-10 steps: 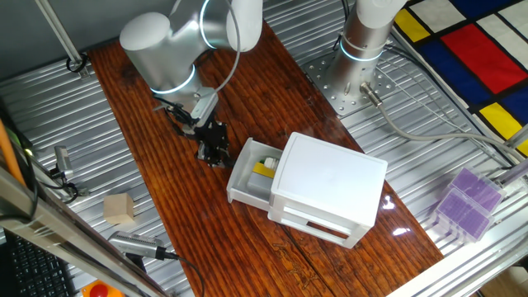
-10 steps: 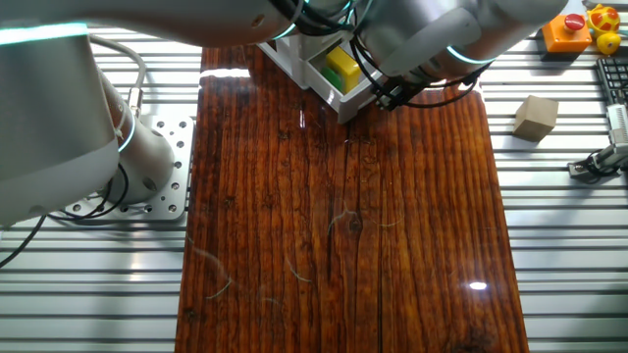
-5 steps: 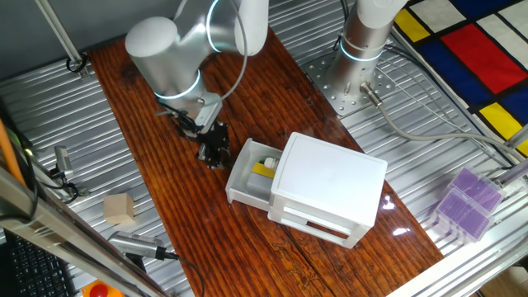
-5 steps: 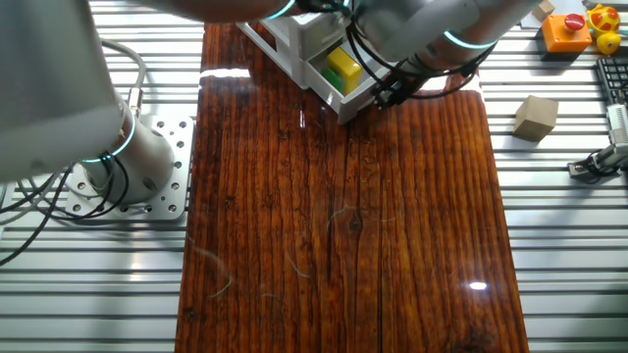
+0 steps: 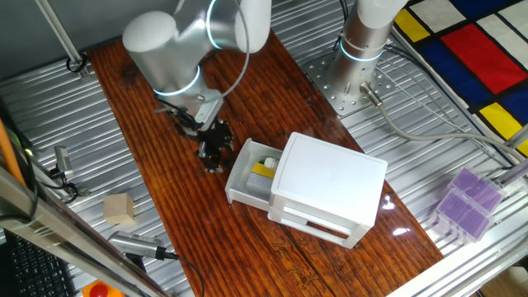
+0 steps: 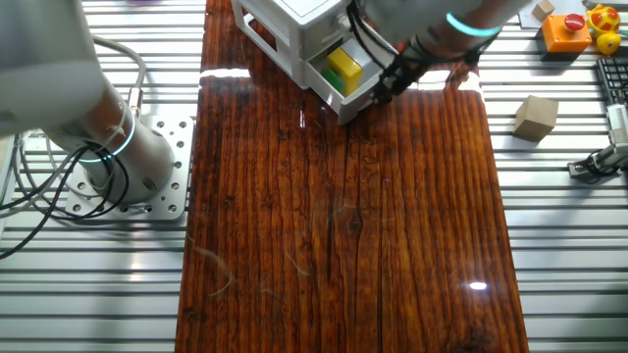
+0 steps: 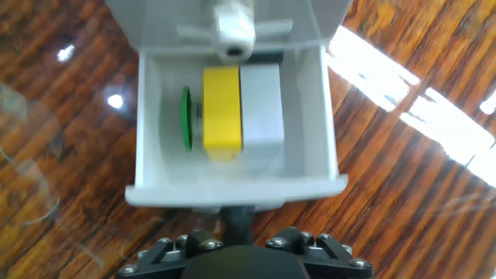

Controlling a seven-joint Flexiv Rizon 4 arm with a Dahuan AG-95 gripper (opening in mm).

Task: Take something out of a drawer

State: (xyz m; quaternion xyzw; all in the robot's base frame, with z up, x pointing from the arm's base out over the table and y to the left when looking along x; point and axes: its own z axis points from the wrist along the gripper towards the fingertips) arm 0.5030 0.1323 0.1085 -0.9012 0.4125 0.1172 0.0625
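The white two-drawer box (image 5: 328,188) stands on the wooden table. Its lower drawer (image 5: 245,175) is pulled out towards my gripper. Inside lies the small yellow block (image 7: 222,114) with a grey part (image 7: 262,106) on its right and a green disc (image 7: 186,118) on its left. The block also shows in both fixed views (image 5: 264,169) (image 6: 343,69). My gripper (image 5: 216,158) (image 7: 239,222) sits raised above the table, right at the middle of the drawer's front wall (image 7: 232,191). Its fingers are pressed together there. The knob is hidden behind them.
A tan wooden cube (image 5: 119,209) lies off the board on the metal slats, also in the other fixed view (image 6: 536,117). A second arm's base (image 5: 351,78) is bolted behind the box. Purple boxes (image 5: 466,202) sit at the far right. Orange toys (image 6: 574,25) lie near a corner.
The drawer and the block have not moved. My gripper stays at the drawer's front; the arm's upper links have shifted and lifted a little.
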